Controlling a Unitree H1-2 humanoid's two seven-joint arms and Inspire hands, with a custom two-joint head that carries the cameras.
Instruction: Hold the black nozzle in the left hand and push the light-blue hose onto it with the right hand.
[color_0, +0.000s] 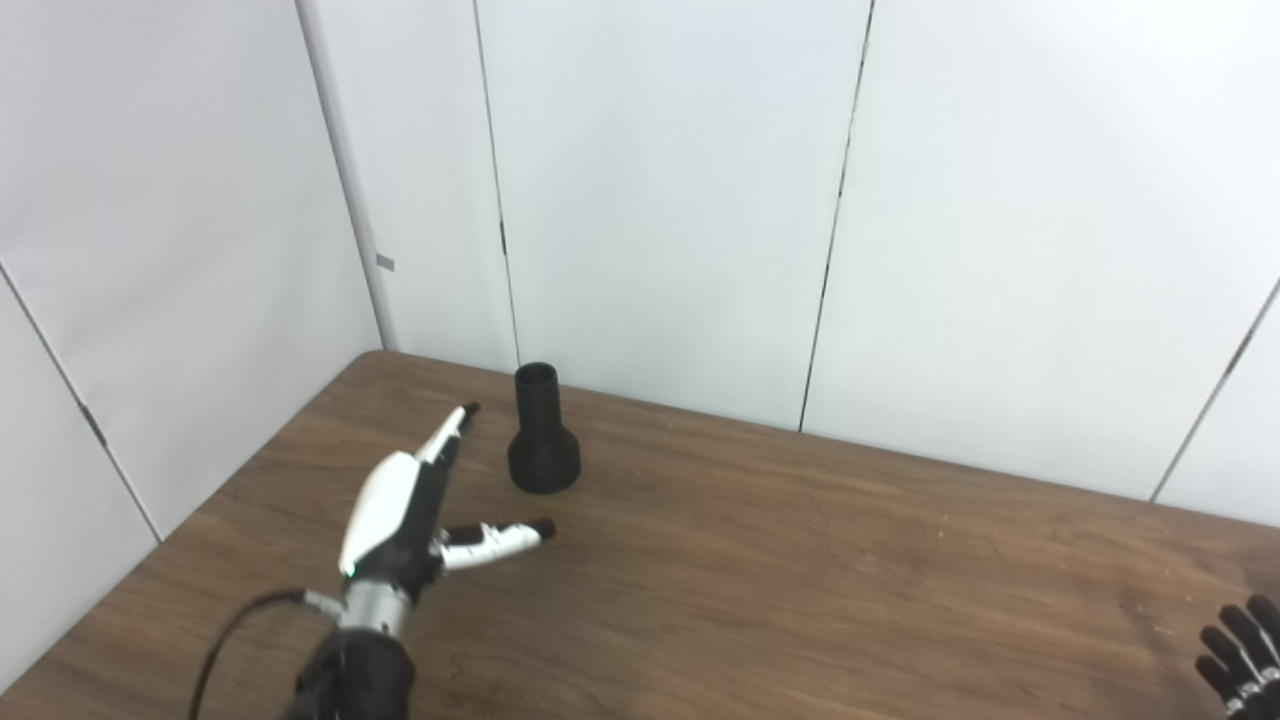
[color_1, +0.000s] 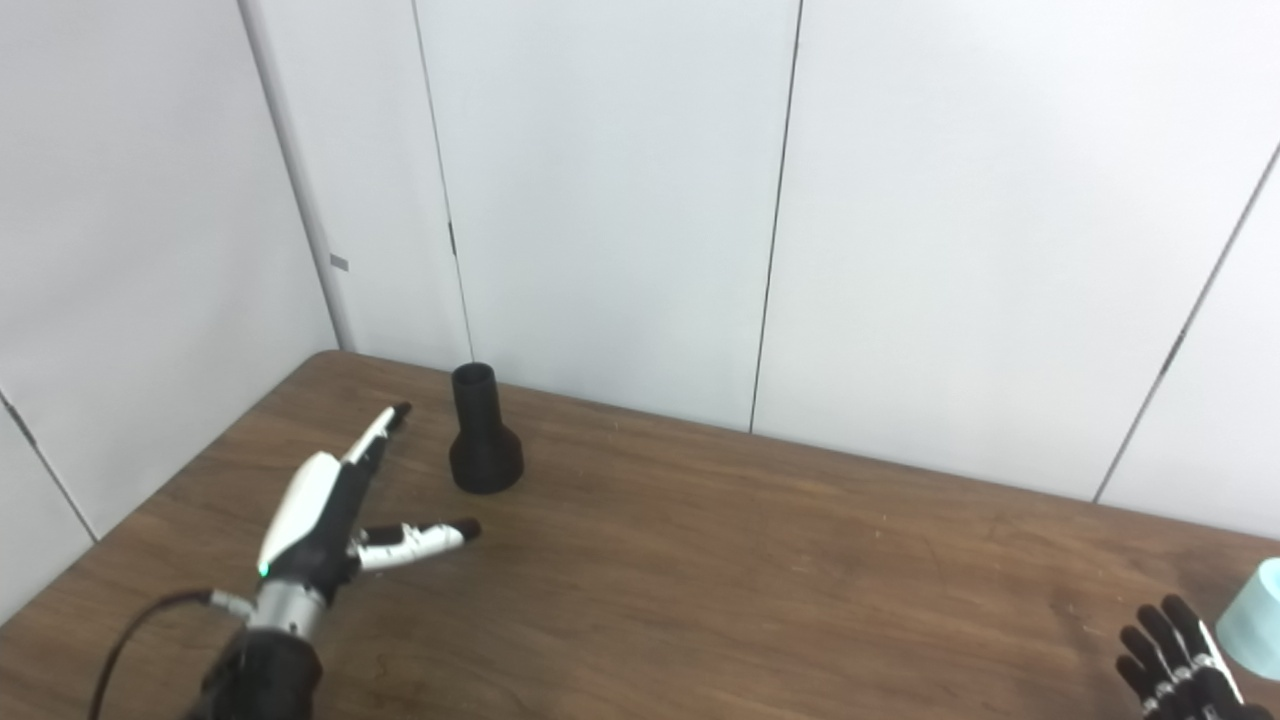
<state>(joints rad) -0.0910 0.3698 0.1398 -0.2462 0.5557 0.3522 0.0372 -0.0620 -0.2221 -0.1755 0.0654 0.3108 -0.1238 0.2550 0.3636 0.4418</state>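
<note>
Reaching in from the lower left, the left hand (color_0: 400, 505) hovers over the wooden table (color_0: 800, 560) with its fingers (color_0: 452, 428) stretched forward and its thumb (color_0: 500, 535) splayed out to the side, released and holding nothing. A black cable (color_0: 225, 640) loops off its wrist toward the bottom edge. Just beyond and slightly right of the fingertips stands the black nozzle (color_0: 542, 430), upright on its flared base with the narrow round opening facing up, near the table's far left corner and close to the white panelled wall (color_0: 660, 200). The hand is near the nozzle but apart from it. The middle of the table lies bare brown wood. At the far lower right, the right hand (color_1: 1175, 655) shows only partly at the frame's edge, its dark fingers spread apart and gripping nothing. Just beside it, at the right border, sits the light-blue hose (color_1: 1258, 618), of which only a rounded end is visible, resting on the table and untouched.
</note>
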